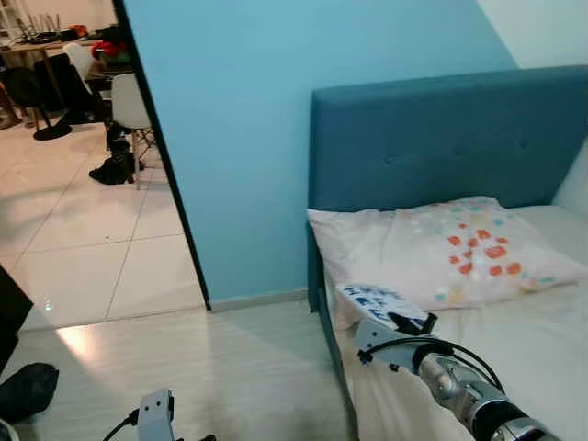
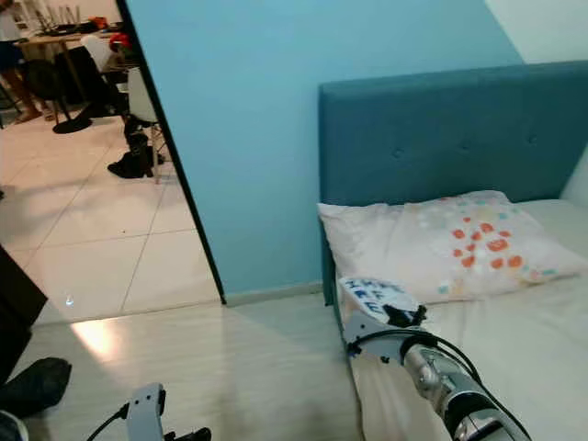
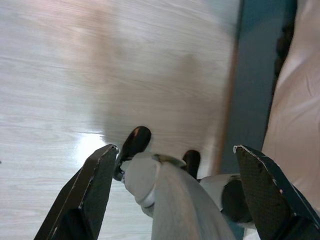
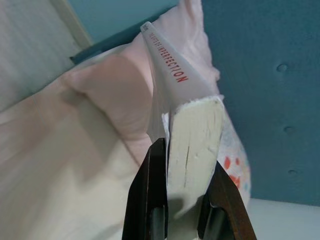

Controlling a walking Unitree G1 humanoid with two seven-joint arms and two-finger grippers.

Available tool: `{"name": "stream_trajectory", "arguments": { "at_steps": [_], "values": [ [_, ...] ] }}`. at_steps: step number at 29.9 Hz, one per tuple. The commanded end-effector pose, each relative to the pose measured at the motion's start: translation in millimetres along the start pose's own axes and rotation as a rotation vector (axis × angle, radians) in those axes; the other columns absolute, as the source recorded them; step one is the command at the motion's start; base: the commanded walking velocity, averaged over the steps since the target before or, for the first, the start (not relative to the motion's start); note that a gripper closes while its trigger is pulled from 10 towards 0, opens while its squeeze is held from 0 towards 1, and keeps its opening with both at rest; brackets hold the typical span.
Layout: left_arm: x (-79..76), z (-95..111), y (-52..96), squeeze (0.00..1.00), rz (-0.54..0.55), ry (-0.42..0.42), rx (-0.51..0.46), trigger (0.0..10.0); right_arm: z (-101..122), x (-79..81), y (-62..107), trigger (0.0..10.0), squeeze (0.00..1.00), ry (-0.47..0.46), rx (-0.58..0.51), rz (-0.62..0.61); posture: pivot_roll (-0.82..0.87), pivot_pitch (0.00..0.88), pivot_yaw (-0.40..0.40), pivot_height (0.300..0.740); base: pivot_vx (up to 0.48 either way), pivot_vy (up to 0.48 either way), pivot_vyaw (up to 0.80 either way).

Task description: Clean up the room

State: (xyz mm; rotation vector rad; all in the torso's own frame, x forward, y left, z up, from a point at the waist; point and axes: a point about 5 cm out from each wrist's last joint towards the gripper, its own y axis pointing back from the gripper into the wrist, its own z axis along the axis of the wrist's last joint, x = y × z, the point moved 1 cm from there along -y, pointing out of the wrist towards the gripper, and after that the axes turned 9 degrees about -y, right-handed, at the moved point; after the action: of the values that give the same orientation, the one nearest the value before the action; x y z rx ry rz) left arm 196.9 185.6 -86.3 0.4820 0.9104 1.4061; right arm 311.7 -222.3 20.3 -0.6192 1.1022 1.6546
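Gripping a white paperback book [image 4: 192,135] between my right fingers [image 4: 150,200], lower centre over the bed [image 1: 542,340] edge, beside a soft dotted pillow [image 1: 459,248] and padded blue headboard [image 1: 441,138]; my left fingers [image 3: 90,195] hang spread above pale wood floor [image 3: 100,65].

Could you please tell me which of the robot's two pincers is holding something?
The right pincer, over the bed by the pillow, is shut on a book; the left pincer hangs open above the floor.

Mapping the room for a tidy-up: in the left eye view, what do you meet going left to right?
Dark bundle on the floor → white chair → blue wall → book in the right gripper → patterned pillow.
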Motion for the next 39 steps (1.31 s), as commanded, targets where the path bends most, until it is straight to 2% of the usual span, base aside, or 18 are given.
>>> {"name": "stream_trajectory", "arguments": {
  "at_steps": [1, 7, 12, 13, 18, 21, 24, 27, 28, 29, 31, 39],
  "values": [
    [0.6, -3, 0.7, 0.00, -0.005, 0.005, 0.009, 10.0, 3, -6.1, -2.2, 10.0, 0.00, 0.006, -0.008, -0.030, 0.00, 0.005, 0.018, 0.731, 0.000, 0.000, 0.00],
    [-0.6, -3, 0.7, 0.00, -0.025, -0.028, 0.015, 10.0, 0, -5.7, -1.6, 10.0, 0.00, -0.043, 0.007, -0.026, 0.00, 0.011, 0.019, 0.731, 0.000, -0.403, 0.00],
    [2.7, -4, 1.3, 0.00, 0.009, 0.019, 0.008, 10.0, -6, -0.7, 0.8, 10.0, 0.00, -0.060, 0.045, -0.002, 0.00, 0.017, 0.019, 0.731, 0.000, -0.236, 0.63],
    [1.9, -5, 1.4, 0.00, 0.002, 0.013, 0.016, 10.0, -10, -1.8, 1.7, 10.0, 0.00, -0.021, 0.065, -0.027, 0.00, 0.017, 0.019, 0.731, 0.000, 0.000, 0.80],
    [1.4, -6, 1.5, 0.00, -0.001, 0.016, 0.017, 10.0, -18, -4.2, 3.3, 10.0, 0.00, -0.001, 0.112, -0.038, 0.00, 0.023, 0.019, 0.731, 0.000, 0.000, 0.16],
    [0.8, -7, 1.5, 0.00, -0.005, 0.020, 0.017, 10.0, -28, -8.3, 5.1, 10.0, 0.00, 0.075, 0.180, -0.044, 0.00, 0.028, 0.019, 0.731, 0.000, 0.000, 0.00],
    [0.5, -7, 1.4, 0.00, -0.007, 0.022, 0.016, 10.0, -29, -8.1, 5.5, 10.0, 0.00, 0.086, 0.186, -0.042, 0.00, 0.028, 0.019, 0.731, 0.000, 0.000, 0.00],
    [0.0, -7, 1.3, 0.00, -0.008, 0.021, 0.016, 10.0, -28, -4.2, 5.7, 10.0, 0.00, 0.104, 0.181, -0.018, 0.00, 0.028, 0.019, 0.731, 0.000, 0.000, 0.00],
    [-0.4, -7, 1.1, 0.00, -0.009, 0.022, 0.015, 10.0, -30, 7.6, 7.7, 10.0, 0.00, 0.162, 0.193, 0.058, 0.00, 0.031, 0.019, 0.731, 0.000, 0.000, 0.00],
    [-0.4, -7, 1.1, 0.00, -0.009, 0.022, 0.015, 10.0, -30, 7.6, 7.7, 10.0, 0.00, 0.162, 0.193, 0.058, 0.00, 0.031, 0.019, 0.731, 0.000, 0.000, 0.00],
    [-0.8, -6, 0.9, 0.00, -0.012, 0.025, 0.012, 10.0, -36, 21.1, 12.4, 10.0, 0.00, 0.182, 0.242, 0.128, 0.00, 0.034, 0.019, 0.731, 0.000, 0.000, 0.00],
    [-0.2, -7, 1.3, 0.00, -0.012, 0.024, 0.013, 10.0, -40, 21.9, 14.3, 10.0, 0.00, 0.167, 0.286, 0.102, 0.00, 0.038, 0.023, 0.722, 0.000, 0.000, 0.00]
  ]
}}
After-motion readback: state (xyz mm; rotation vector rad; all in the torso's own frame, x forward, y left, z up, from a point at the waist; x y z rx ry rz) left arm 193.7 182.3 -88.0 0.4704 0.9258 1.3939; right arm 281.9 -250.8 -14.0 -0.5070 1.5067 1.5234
